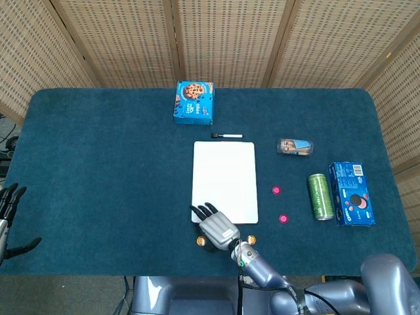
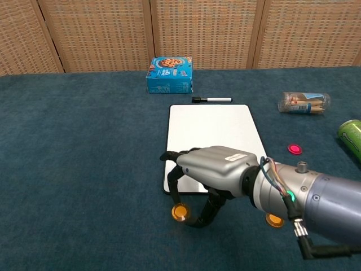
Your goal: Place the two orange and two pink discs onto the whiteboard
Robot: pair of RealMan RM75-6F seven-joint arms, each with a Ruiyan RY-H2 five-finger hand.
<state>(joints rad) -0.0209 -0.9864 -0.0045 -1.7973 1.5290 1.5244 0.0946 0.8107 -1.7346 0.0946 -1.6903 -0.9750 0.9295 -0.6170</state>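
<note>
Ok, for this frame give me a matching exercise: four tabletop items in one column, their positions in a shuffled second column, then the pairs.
1. marker
2. green can
3. cookie box
4. orange disc

A. lying beside the blue snack box
B. by the right hand fingertips, off the whiteboard
C. just past the whiteboard's far edge
D. farthest back on the table

Pairs: 1-C, 2-A, 3-D, 4-B

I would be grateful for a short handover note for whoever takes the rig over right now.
Right hand: fingers down around one orange disc just off the whiteboard's near left corner; whether it grips the disc cannot be told.
Left hand: idle at the table's far left edge, fingers apart, holding nothing.
Second orange disc and both pink discs lie on the cloth.
Done: no disc is on the board.
Left: all four discs.
</note>
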